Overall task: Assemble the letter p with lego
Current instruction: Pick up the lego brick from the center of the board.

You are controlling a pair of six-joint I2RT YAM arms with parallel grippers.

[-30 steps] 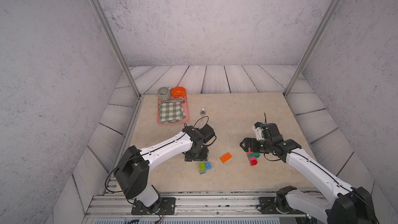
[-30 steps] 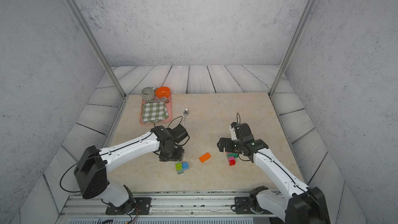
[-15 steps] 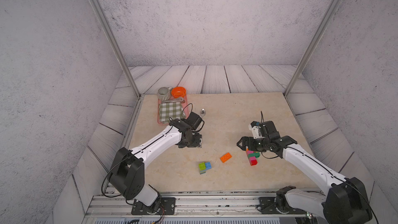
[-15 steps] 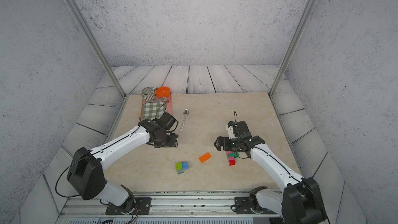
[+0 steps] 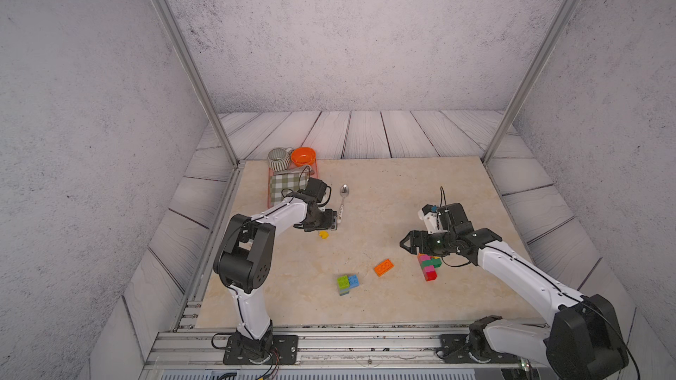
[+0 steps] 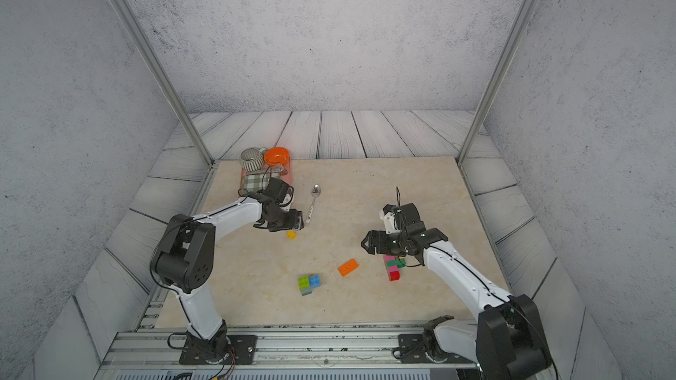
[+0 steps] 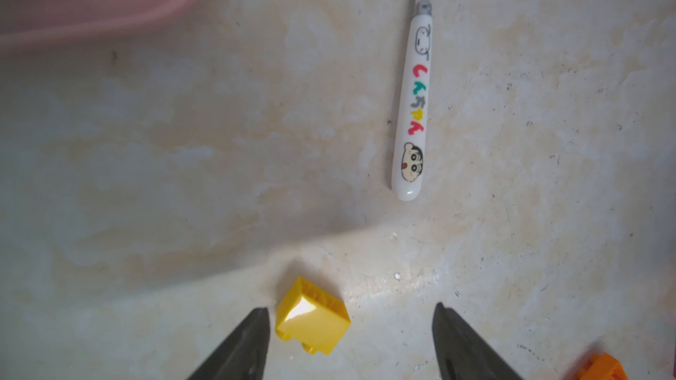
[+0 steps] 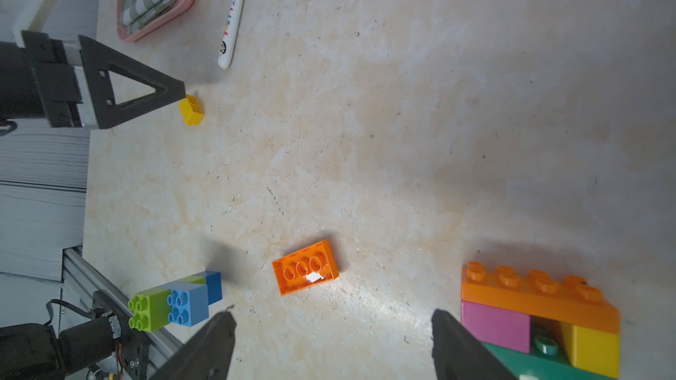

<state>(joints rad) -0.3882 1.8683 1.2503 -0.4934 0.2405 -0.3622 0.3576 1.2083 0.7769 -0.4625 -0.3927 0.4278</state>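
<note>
A robotics lab test cell: aluminium frame posts (image 5: 197, 85), grey panel walls (image 5: 347, 31), robot arms (image 5: 512, 272) bolted to a rail (image 5: 365, 338) at the frame's bottom edge.

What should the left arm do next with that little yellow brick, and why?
Probably close the left end effector on the yellow brick. Its jaws stand open with the brick lying tipped on the table between them, close to one finger, and nothing is held yet.

Yellow brick (image 7: 312, 318) — glossy plastic.

Spoon (image 5: 344, 197) beside tray (image 7: 91, 1) — lego (image 5: 347, 282) in front
</note>
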